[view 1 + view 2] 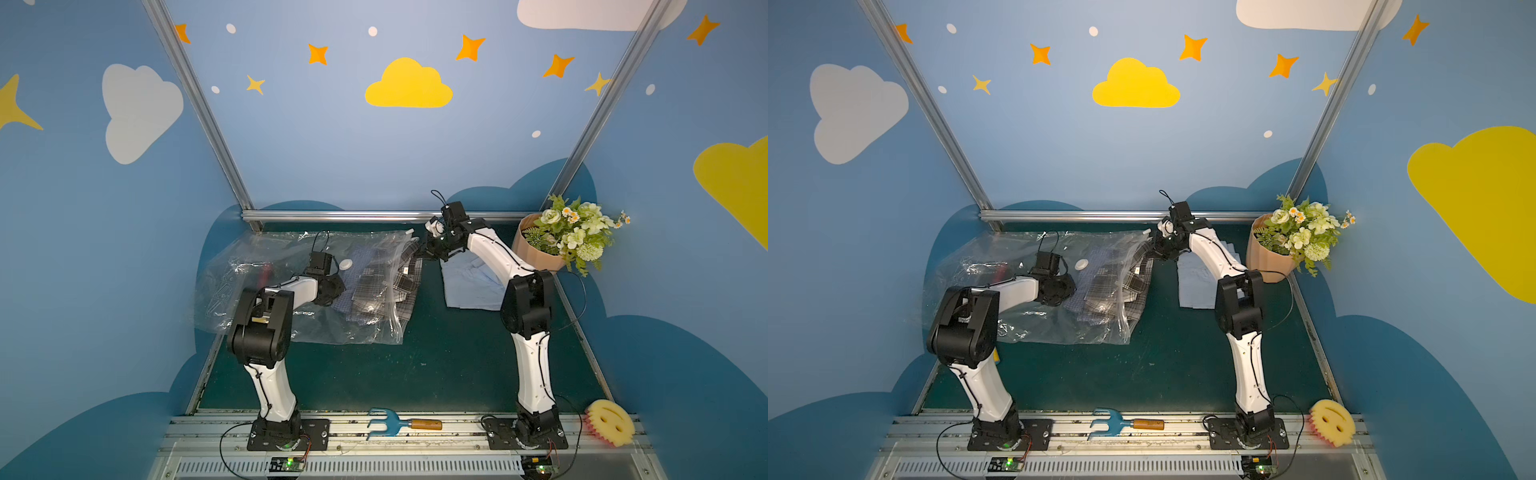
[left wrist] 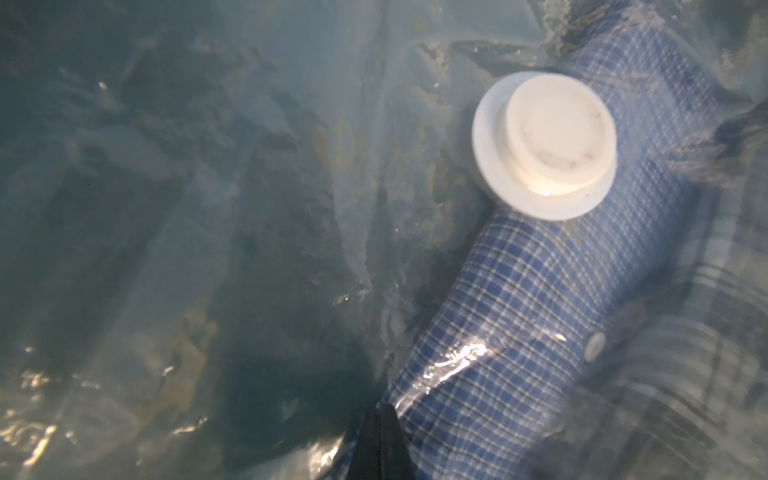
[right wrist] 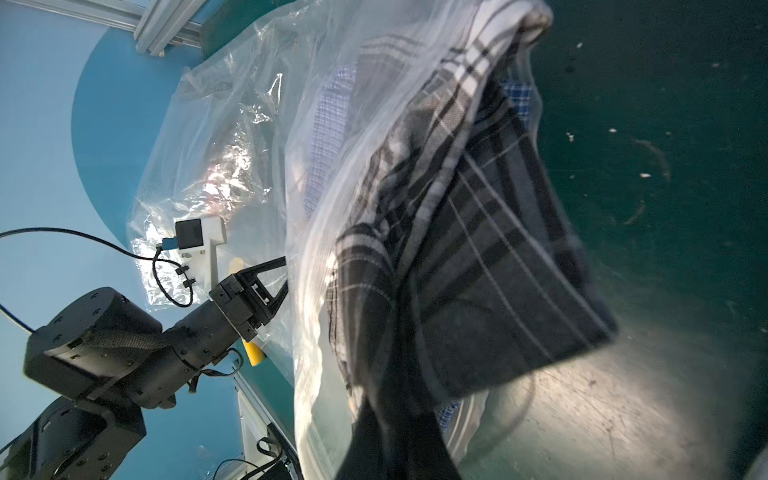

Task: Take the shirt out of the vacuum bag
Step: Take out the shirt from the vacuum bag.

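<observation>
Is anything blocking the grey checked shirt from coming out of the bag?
Nothing visible does. The right gripper is shut on the grey checked shirt, which already hangs partly out of the open mouth of the vacuum bag. The left gripper only rests on the bag from outside.

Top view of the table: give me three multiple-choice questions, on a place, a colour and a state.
1. Where does the flower pot stand? A. far right corner of the table B. near left corner C. table's middle
2. What colour is the valve on the vacuum bag? A. red B. white C. black
3. How is the grey plaid shirt? A. sealed inside B. folded on the pot C. partly out of the bag's mouth

Answers: 1 A, it stands at the back right; 2 B, white in the left wrist view; 3 C, its end hangs past the plastic in the shut right pincer.
</observation>
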Robot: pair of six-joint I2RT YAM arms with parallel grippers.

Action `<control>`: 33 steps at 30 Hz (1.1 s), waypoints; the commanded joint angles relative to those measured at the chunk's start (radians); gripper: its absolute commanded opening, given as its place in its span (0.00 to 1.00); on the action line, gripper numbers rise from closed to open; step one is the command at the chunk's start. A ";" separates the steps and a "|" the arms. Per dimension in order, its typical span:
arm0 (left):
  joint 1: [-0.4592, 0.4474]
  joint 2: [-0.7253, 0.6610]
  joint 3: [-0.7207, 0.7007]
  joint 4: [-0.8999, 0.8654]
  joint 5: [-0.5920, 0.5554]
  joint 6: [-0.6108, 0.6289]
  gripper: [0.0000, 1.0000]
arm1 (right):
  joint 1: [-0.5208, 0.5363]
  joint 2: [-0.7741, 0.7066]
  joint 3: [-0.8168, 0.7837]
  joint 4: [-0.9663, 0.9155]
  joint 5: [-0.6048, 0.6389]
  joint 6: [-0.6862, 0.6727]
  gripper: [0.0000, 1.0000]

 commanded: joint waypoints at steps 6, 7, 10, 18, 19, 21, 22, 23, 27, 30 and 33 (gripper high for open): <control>-0.005 0.042 -0.007 -0.055 -0.008 0.002 0.03 | -0.110 -0.104 -0.071 -0.124 0.031 -0.147 0.00; -0.005 0.044 -0.006 -0.055 -0.008 0.001 0.03 | -0.121 -0.114 -0.079 -0.136 0.036 -0.166 0.00; -0.004 0.045 -0.004 -0.055 -0.006 0.003 0.04 | -0.164 -0.140 -0.103 -0.185 0.029 -0.229 0.00; -0.004 0.050 0.002 -0.054 0.003 0.010 0.04 | -0.253 -0.183 -0.111 -0.281 0.075 -0.351 0.00; -0.006 0.048 0.000 -0.048 0.005 0.015 0.03 | -0.267 -0.190 -0.119 -0.288 0.086 -0.363 0.00; -0.005 0.046 0.001 -0.050 0.001 0.018 0.04 | -0.297 -0.197 -0.144 -0.280 0.092 -0.375 0.00; -0.006 0.044 0.003 -0.052 0.005 0.021 0.04 | -0.311 -0.198 -0.154 -0.278 0.093 -0.378 0.00; -0.006 0.042 0.002 -0.051 0.011 0.024 0.05 | -0.329 -0.199 -0.167 -0.270 0.088 -0.383 0.00; -0.022 -0.003 0.020 -0.066 0.029 0.042 0.17 | -0.377 -0.182 -0.186 -0.257 0.057 -0.423 0.00; -0.056 -0.069 0.066 -0.100 0.023 0.073 0.54 | -0.388 -0.164 -0.201 -0.231 0.103 -0.435 0.00; -0.122 -0.162 0.114 -0.126 0.017 0.120 0.61 | -0.390 -0.165 -0.246 -0.179 0.112 -0.433 0.00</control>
